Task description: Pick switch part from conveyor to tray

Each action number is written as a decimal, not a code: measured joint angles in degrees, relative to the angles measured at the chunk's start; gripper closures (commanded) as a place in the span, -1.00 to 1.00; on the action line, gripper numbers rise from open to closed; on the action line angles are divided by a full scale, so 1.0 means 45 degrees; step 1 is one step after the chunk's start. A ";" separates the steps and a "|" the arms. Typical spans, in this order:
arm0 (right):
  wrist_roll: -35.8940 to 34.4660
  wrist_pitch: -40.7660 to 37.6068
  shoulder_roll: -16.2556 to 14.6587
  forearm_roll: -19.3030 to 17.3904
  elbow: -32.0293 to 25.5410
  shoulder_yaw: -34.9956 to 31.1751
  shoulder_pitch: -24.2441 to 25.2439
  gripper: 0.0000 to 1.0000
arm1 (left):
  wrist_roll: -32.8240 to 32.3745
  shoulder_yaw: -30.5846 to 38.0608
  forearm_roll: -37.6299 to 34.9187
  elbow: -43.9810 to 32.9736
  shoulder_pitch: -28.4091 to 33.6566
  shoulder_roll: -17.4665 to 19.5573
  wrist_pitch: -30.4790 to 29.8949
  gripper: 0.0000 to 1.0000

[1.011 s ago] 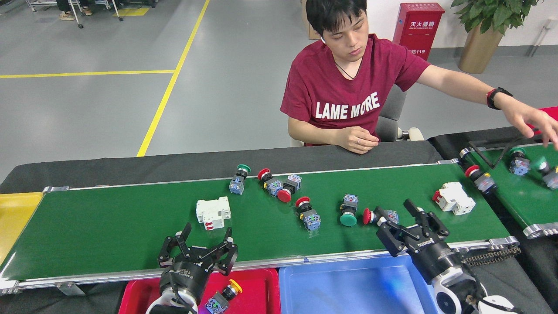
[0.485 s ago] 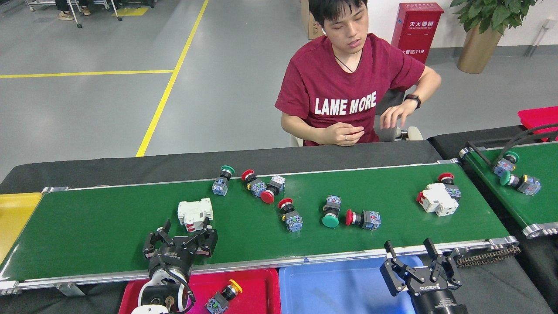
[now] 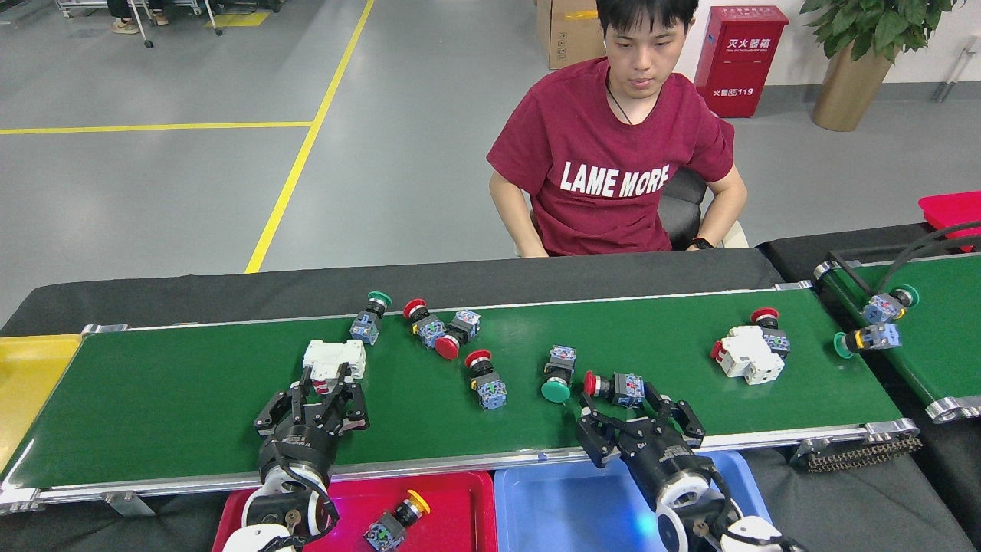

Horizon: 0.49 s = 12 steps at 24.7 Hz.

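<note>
On the conveyor, the left tool grips the white circuit breaker, fingers closed on either side of its near end. The right tool hangs open just in front of a red-capped push-button switch. A yellow-capped switch lies in the red tray.
</note>
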 measured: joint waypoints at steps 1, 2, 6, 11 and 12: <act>0.0069 0.0003 0.0185 -0.0012 0.0420 0.0186 -0.0358 -0.92 | 0.0026 -0.0004 0.0001 -0.0001 0.0019 0.0001 -0.0011 0.93; 0.0130 0.0039 0.0425 -0.0034 0.0826 0.0298 -0.0688 -0.83 | 0.0058 -0.0012 0.0001 -0.0002 0.0047 0.0010 -0.0014 0.94; 0.0905 -0.0392 0.0968 -0.0122 0.1534 0.0608 -0.1289 0.47 | 0.0142 -0.0040 0.0002 -0.0144 0.0222 0.0034 -0.0127 0.99; 0.1361 -0.1754 0.0945 -0.0451 0.1506 0.0593 -0.1388 0.50 | 0.0162 0.0143 0.0093 -0.1854 0.0596 0.0061 -0.1165 0.99; 0.1428 -0.1932 0.0896 -0.0483 0.1403 0.0600 -0.1381 0.49 | 0.0162 0.0304 0.0125 -0.2343 0.0819 0.0160 -0.1511 0.99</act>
